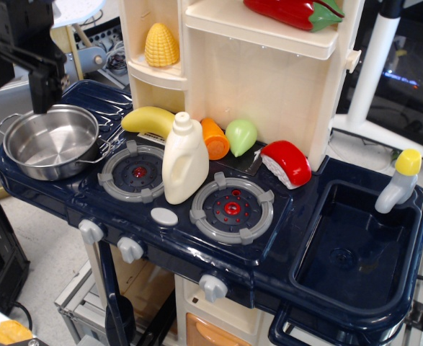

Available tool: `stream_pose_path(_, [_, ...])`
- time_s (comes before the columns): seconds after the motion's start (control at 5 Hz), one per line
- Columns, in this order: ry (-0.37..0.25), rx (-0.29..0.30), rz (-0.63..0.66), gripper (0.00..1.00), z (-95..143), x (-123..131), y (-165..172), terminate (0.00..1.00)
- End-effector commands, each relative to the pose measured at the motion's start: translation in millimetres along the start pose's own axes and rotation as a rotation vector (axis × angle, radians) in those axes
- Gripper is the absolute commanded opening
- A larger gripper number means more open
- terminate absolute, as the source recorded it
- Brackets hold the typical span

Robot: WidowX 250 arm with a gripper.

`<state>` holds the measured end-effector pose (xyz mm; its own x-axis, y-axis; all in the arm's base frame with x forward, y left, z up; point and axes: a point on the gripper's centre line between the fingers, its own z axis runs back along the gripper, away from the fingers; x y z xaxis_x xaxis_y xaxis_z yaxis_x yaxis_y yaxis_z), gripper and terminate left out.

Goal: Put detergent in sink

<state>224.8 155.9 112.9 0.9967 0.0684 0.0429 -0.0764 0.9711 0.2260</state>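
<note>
Detergent [185,160] upright between burners on navy counter [269,249]

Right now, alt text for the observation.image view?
A cream detergent bottle stands upright between two toy stove burners, while the navy sink at right holds nothing. The black gripper hangs at upper left above a steel pot; a banana lies behind the bottle.

Speckled floor [45,238], white post [373,61]

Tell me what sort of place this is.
Likely a lab corner with a toy play kitchen: plastic burners, a navy sink with faucet, toy corn, and the robot gripper above a pot.
</note>
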Motion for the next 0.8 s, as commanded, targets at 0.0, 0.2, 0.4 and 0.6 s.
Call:
stream_pose_path(0.0, [-0.022, 0.053, -0.014, 1.00, 70.4, -0.7, -65.9, 0.00])
stream_pose_path(0.2, [-0.052, -0.002, -0.005, 1.00, 80.8, 6.3, -97.3, 0.00])
stream_pose_path(0.4, [-0.092, 0.000, -0.017, 1.00, 79.6, 13.3, -119.0, 0.00])
stream_pose_path(0.6, [-0.111, -0.029, -0.038, 1.00, 69.6, 24.0, -127.5, 0.00])
